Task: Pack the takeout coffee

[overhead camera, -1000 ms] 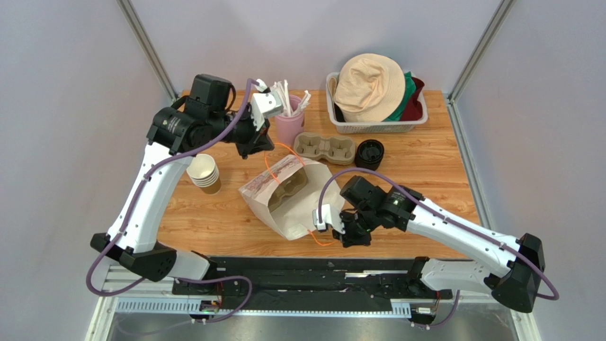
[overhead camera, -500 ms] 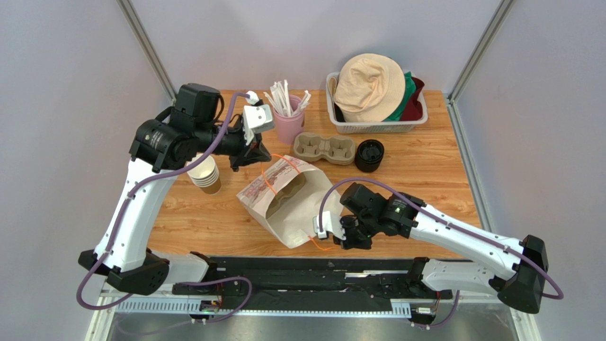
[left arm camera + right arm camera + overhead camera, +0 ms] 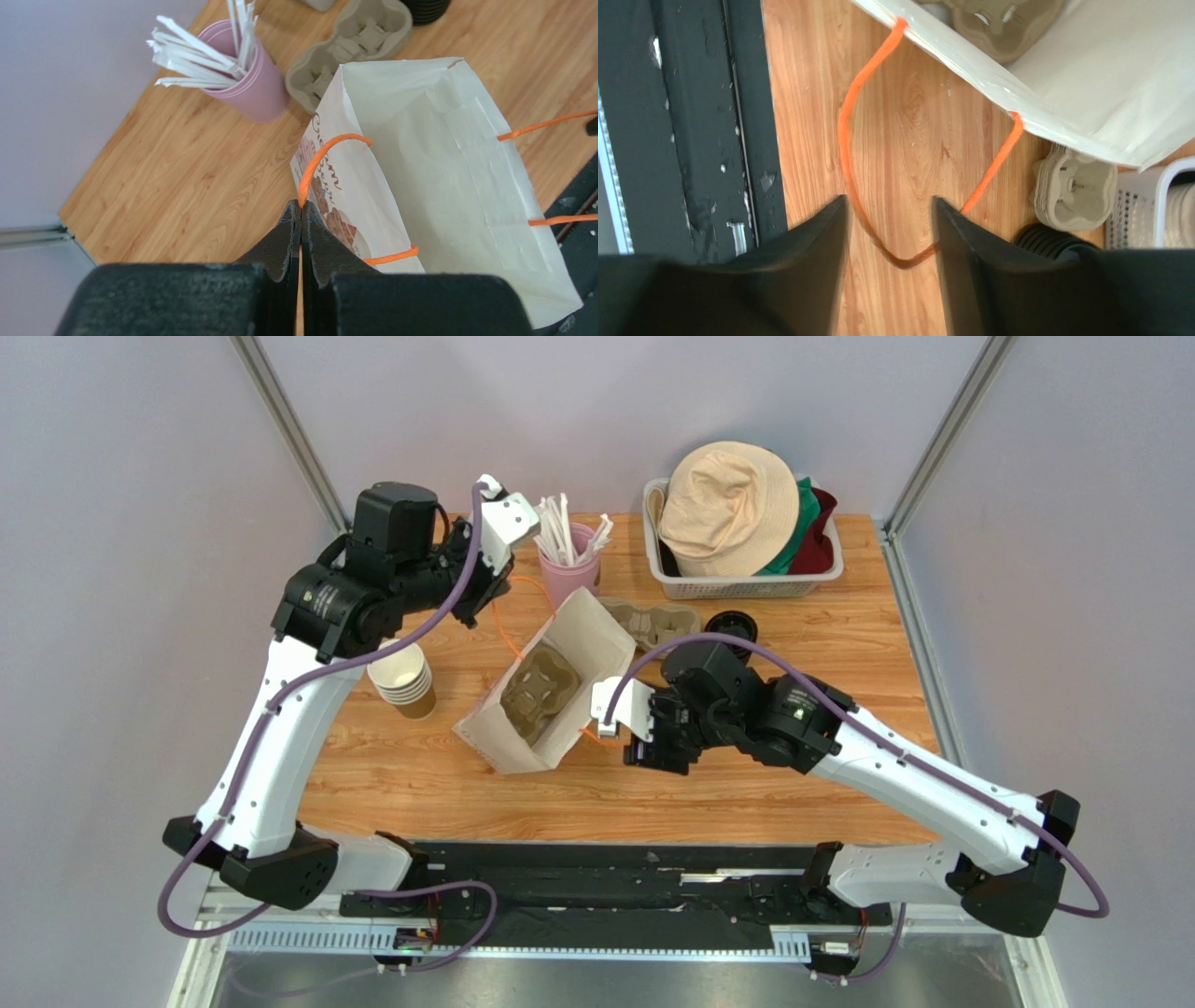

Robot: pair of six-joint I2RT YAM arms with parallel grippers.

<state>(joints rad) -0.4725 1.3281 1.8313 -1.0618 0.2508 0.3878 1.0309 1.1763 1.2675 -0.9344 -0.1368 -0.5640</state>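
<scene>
The white-and-black left arm rises from the lower left of the overhead view, folds at its elbow in the upper left and reaches toward the centre. Its left gripper has its black fingers pressed together on a thin orange cord handle. The white-and-black right arm stretches from the lower right toward the centre, and the right gripper has its fingers spread apart, clamping nothing.

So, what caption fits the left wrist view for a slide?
Left gripper shut on an orange handle of the open white paper bag, on the wooden table.
</scene>
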